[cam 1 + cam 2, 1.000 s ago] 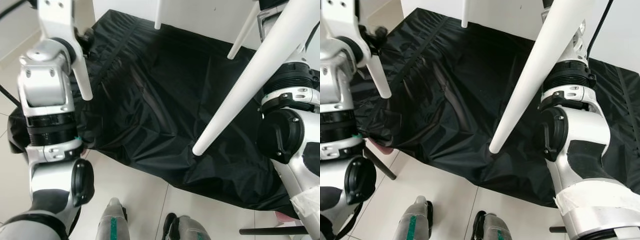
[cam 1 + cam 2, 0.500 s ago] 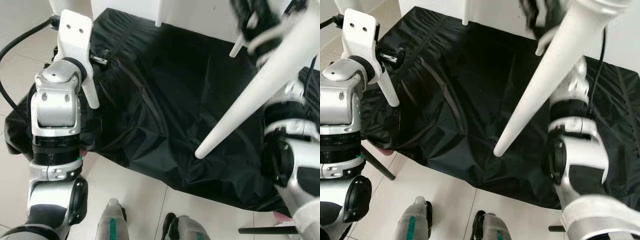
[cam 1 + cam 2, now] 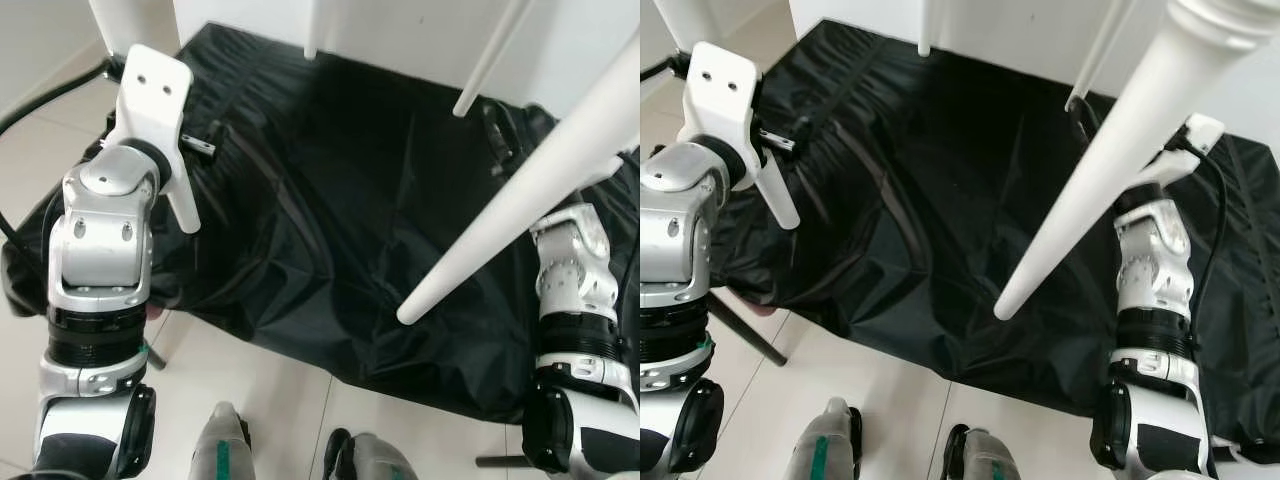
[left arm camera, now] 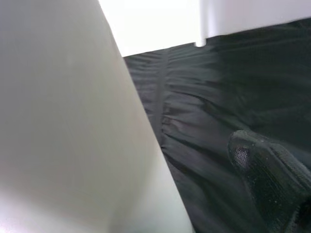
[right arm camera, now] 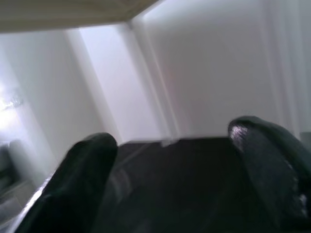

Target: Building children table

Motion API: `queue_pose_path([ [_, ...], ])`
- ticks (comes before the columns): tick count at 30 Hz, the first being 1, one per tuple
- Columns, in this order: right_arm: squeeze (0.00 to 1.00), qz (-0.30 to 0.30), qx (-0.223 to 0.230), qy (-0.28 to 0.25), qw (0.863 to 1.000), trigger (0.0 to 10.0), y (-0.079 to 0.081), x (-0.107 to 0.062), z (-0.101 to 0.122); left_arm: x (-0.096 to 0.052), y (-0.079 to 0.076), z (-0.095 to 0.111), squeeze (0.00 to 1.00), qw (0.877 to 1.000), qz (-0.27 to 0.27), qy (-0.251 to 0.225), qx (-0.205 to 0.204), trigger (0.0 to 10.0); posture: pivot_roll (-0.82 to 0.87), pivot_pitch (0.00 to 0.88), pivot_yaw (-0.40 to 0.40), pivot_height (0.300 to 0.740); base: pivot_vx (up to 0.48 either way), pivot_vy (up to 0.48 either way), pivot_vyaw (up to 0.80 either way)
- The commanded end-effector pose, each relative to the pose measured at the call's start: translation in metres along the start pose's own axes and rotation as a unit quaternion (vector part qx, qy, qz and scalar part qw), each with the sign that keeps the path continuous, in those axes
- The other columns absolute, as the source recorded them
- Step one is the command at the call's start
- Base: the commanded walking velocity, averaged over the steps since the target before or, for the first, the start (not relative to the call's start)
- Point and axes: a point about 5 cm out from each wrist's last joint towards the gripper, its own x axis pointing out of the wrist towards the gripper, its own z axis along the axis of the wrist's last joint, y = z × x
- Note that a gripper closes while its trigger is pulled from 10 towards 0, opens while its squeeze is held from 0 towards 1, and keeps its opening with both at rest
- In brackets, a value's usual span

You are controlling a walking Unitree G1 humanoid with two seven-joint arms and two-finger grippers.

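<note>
White table legs [image 3: 520, 190] are slanting across the right, blocking passage there. Black cloth [image 3: 330, 220] is lying open mid-scene, leaving room.

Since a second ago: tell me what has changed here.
The right arm has sunk from close by the camera and now stretches forward beside the near white leg. The right pincer stands open and empty. The left arm stays raised by the left white leg. Both legs have shifted a little toward the robot; the black sheet lies as before.

White table legs [image 3: 520, 195] over a plain black sheet [image 3: 330, 220].
</note>
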Motion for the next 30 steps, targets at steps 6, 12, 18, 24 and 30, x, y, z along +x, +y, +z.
queue_pose_path([
  [6,0.0,0.072,0.012,0.059,0.996,10.0,0.022,-0.037,-0.005,-0.007,-0.02,0.001,1.0,0.988,-0.148,-0.027,0.026,10.0,0.09,0.129,-0.059,0.74,0.0,0.0,0.0],
  [12,0.0,0.14,0.025,0.137,0.98,10.0,0.045,-0.074,-0.006,-0.015,-0.034,-0.006,1.0,0.974,-0.216,-0.037,0.056,10.0,0.06,0.138,-0.037,0.74,0.0,0.0,0.0],
  [18,0.0,0.147,0.024,0.161,0.976,10.0,0.047,-0.082,-0.005,-0.019,-0.034,-0.011,0.0,0.97,-0.232,-0.04,0.067,10.0,0.06,0.141,-0.035,0.74,0.0,0.0,0.0],
  [24,0.0,0.054,0.003,0.135,0.989,10.0,0.028,-0.074,-0.003,-0.031,-0.026,-0.017,0.0,0.973,-0.224,-0.041,0.049,10.0,0.07,0.147,-0.049,0.74,0.0,0.0,0.0],
  [30,0.0,0.006,0.031,0.088,0.996,10.0,0.019,-0.068,0.006,-0.032,-0.027,-0.017,0.0,0.974,-0.219,-0.039,0.046,10.0,0.07,0.152,-0.051,0.74,0.0,0.0,0.0],
])
